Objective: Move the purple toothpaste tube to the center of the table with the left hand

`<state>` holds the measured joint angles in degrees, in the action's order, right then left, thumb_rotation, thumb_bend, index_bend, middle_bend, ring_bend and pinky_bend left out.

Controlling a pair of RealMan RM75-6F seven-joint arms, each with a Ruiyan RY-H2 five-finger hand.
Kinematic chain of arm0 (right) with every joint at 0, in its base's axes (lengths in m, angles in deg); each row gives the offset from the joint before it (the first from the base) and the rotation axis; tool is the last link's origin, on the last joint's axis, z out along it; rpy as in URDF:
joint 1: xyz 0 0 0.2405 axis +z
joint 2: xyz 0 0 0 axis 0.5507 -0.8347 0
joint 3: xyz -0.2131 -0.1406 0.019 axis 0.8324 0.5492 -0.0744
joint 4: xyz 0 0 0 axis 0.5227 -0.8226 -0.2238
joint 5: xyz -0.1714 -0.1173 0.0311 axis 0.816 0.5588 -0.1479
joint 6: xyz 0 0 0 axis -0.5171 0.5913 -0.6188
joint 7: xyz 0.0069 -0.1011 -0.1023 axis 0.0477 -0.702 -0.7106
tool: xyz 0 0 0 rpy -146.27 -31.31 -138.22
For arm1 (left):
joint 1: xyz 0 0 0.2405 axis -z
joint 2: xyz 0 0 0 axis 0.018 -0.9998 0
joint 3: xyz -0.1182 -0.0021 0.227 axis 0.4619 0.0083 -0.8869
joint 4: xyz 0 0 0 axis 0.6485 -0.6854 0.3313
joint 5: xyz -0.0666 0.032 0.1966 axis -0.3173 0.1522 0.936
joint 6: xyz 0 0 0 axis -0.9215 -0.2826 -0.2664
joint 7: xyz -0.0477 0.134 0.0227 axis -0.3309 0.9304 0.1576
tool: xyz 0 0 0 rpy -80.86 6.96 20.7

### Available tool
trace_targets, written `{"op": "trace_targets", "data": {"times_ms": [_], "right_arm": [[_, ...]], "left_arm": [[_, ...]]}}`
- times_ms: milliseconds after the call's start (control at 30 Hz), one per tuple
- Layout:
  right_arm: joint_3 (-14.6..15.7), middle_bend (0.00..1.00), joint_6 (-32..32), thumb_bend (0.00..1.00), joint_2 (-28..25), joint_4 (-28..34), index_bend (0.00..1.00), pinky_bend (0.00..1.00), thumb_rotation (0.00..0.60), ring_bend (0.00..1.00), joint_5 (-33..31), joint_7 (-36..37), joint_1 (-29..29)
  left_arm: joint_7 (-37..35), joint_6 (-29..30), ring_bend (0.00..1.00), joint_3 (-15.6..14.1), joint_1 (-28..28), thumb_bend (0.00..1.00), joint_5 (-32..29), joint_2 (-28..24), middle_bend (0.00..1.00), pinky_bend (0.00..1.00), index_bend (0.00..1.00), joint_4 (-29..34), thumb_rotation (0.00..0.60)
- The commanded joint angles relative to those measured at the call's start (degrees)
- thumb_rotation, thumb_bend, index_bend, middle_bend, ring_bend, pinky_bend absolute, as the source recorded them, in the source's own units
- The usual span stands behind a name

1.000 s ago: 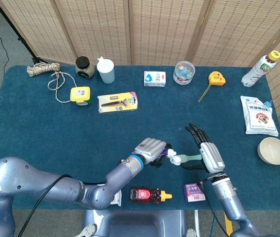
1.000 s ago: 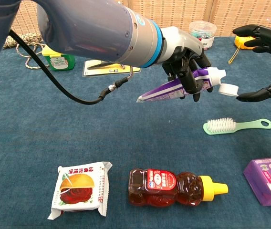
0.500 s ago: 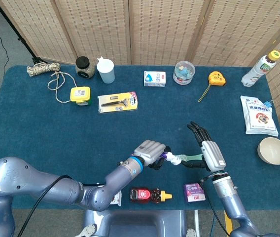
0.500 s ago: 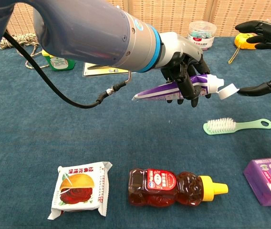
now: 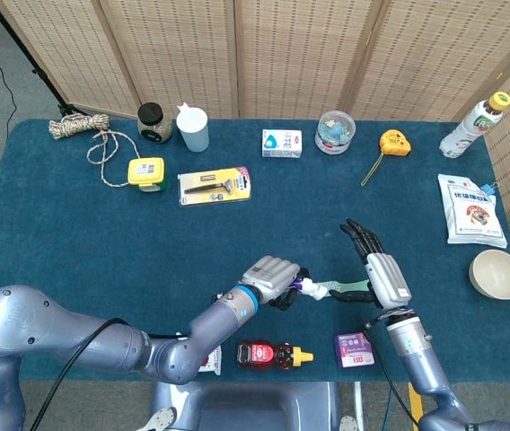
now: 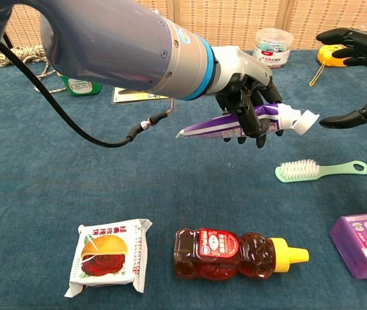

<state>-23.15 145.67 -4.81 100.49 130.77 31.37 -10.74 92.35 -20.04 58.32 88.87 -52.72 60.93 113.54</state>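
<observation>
Left hand [image 6: 245, 71] grips purple toothpaste tube [image 6: 235, 121], lifted.
Right hand [image 5: 379, 269] at 3 o'clock, fingers spread, apparently empty.

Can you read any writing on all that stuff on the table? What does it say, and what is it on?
No text reads clearly in either view.
snack packet: red Chinese print, too blurred to quote.
honey bottle: round label, unreadable.
purple box: small print, blurred.
purple toothpaste tube: lettering hidden by the left hand.
white pouch: characters too small.

The purple toothpaste tube [image 6: 235, 122] was purple and white with a white flip cap hanging open at its right end. It lay nearly level, crimped end to the left, raised above the blue tabletop [image 6: 54, 194].
</observation>
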Motion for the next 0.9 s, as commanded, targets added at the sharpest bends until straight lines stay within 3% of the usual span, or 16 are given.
{"op": "trace_targets", "data": {"times_ms": [33,433,900], "right_arm": [[-0.09,0.00,0.07,0.00,-0.39,-0.21,0.00,0.00,0.600,0.00,-0.11,0.25,-0.11],[0.06,0.00,-0.26,0.00,-2.41,-0.93,0.00,0.00,0.600,0.00,-0.28,3.59,-0.73],[-0.06,0.00,-2.86,0.00,-4.79,-1.20,0.00,0.00,0.600,0.00,-0.20,14.33,-0.82]], "left_arm": [[-0.02,-0.13,0.46,-0.38,-0.47,1.00,0.36,-0.85,0.45,0.45,0.46,0.61,0.600],[-1.82,1.17,0.45,-1.89,-4.70,1.00,5.31,-6.52,0.45,0.45,0.46,5.82,0.600],[-4.00,-1.18,0.45,-3.44,-8.33,1.00,9.95,-12.23,0.45,0.45,0.46,9.39,0.600]]}}
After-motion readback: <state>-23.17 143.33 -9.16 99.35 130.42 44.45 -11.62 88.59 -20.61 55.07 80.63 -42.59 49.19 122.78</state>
